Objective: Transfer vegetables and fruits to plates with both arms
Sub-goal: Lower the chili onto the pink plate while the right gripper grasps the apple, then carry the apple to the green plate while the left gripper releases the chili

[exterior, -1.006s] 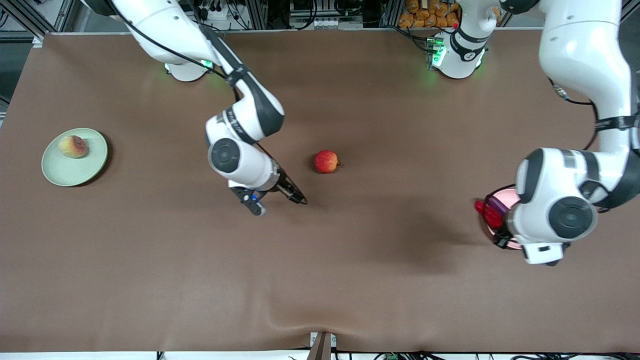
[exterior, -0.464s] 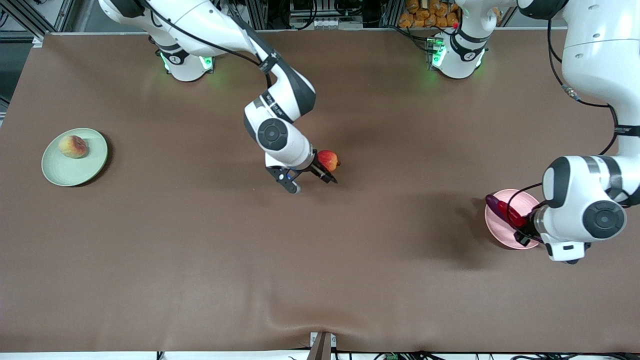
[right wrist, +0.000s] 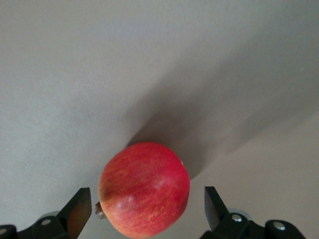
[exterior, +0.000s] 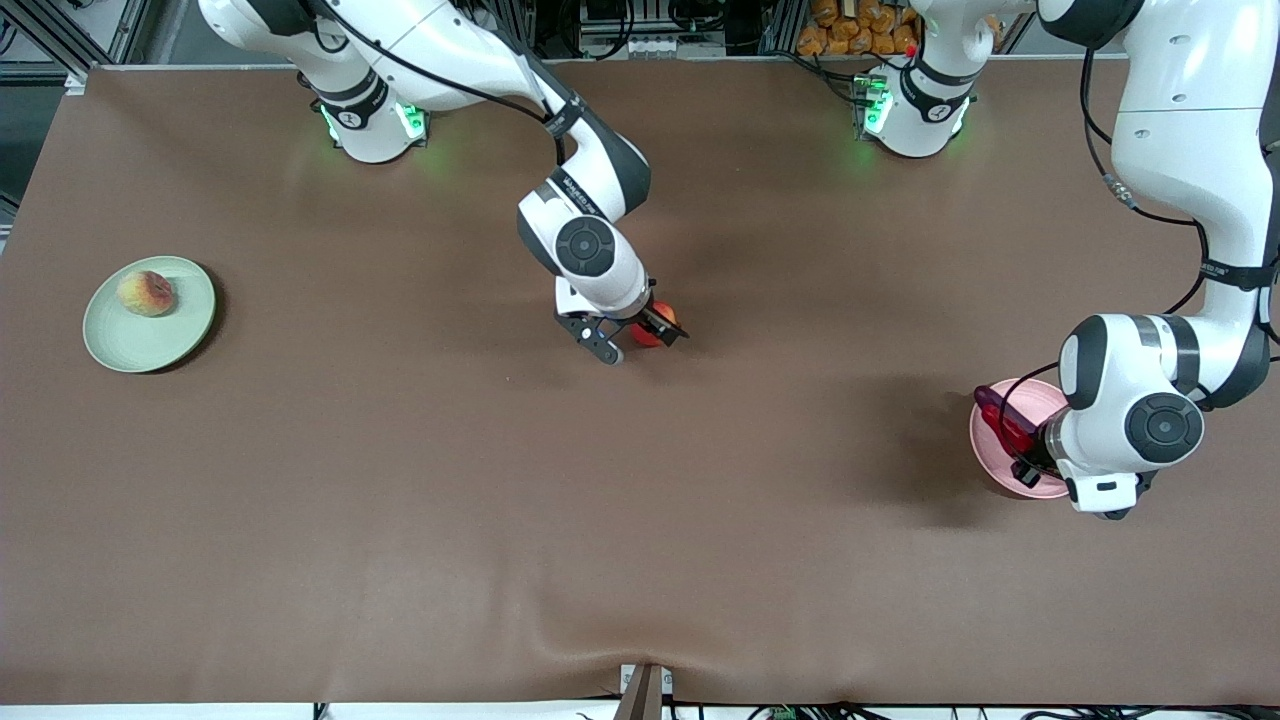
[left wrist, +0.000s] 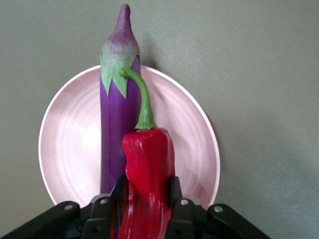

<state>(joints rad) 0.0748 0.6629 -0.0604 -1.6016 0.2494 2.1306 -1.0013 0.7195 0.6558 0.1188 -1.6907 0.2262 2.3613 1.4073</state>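
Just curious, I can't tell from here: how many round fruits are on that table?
2. A pale yellow-pink peach lies on the pale green round plate at the right arm's end. A red-orange round fruit sits mid-table between the right hand's open fingers.

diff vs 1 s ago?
Right gripper swung from bare table toward the left arm's end; its open fingers now flank the red-orange fruit. Left gripper, shut on the chili, shifted over the pink plate. Eggplant, peach, green plate unchanged.
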